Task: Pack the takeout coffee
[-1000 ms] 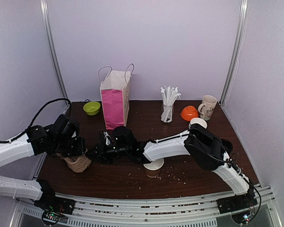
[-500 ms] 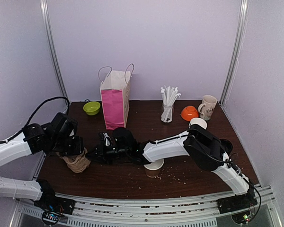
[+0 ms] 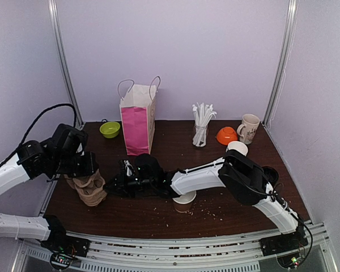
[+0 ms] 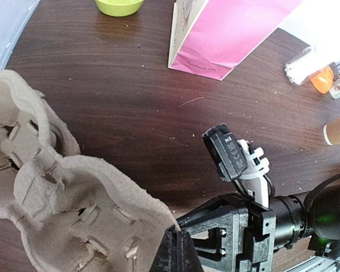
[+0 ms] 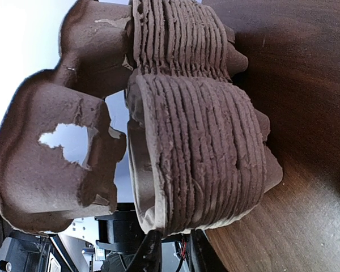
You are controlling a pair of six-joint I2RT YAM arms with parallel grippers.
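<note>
The left claw [image 3: 84,173] has gone up and to the left since the earlier picture, and the top tray [image 4: 73,192] has come away with it from the stack of trays [image 5: 198,153]. It is clenched on the thin edge of this tray. The right claw [image 3: 110,186] has almost not moved. It is low at the side of the stack, and the stack's edge seems to be pinched between its fingers, probably to keep the rest down.

I judge that one cardboard tray is now nearly free to carry the coffee, but nothing is packed yet.

The coffee cup [image 3: 184,199] stands upright on the bench [image 3: 226,218], to the right of the right claw and just under that arm. It is brown paper with a white rim, and I see no lid on it. What looks like a second cup [image 3: 237,147] stands farther right, well apart from both claws.
</note>
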